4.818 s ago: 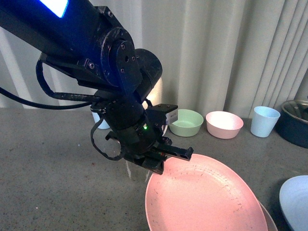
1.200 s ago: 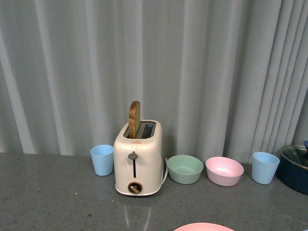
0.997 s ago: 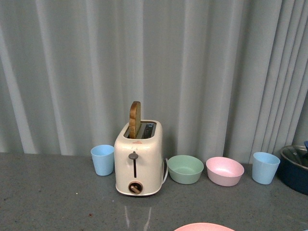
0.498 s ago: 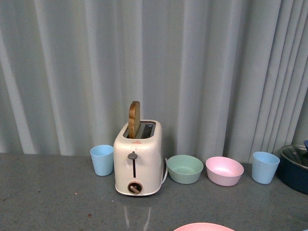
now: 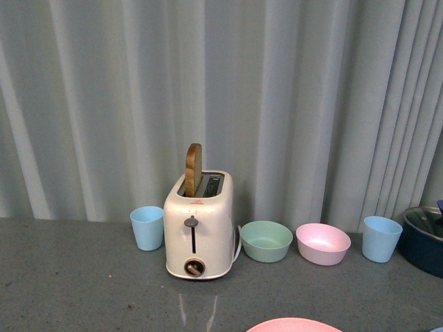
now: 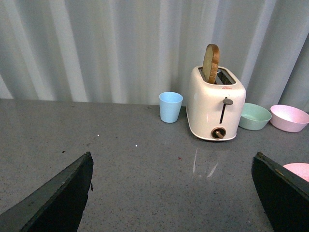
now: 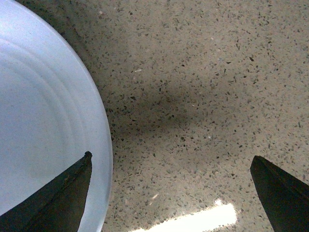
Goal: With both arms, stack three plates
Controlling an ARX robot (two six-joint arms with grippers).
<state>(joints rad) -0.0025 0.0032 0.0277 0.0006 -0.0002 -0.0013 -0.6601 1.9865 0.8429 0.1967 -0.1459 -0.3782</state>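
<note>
Only the far rim of the pink plate shows at the bottom edge of the front view; a sliver of it also appears in the left wrist view. The cream-beige plate is out of view. In the right wrist view the light blue plate lies on the speckled counter. My right gripper hangs open above the plate's edge, one finger over its rim, the other over bare counter. My left gripper is open over bare grey counter, holding nothing. Neither arm appears in the front view.
A cream toaster with a slice of toast stands at the back. Beside it are a light blue cup, a green bowl, a pink bowl, another blue cup and a dark pot. A curtain hangs behind.
4.8 s ago my left arm filled the front view with its gripper at the pink plate's rim. It has since left that view. Over the last second the front view tilted slightly down.
</note>
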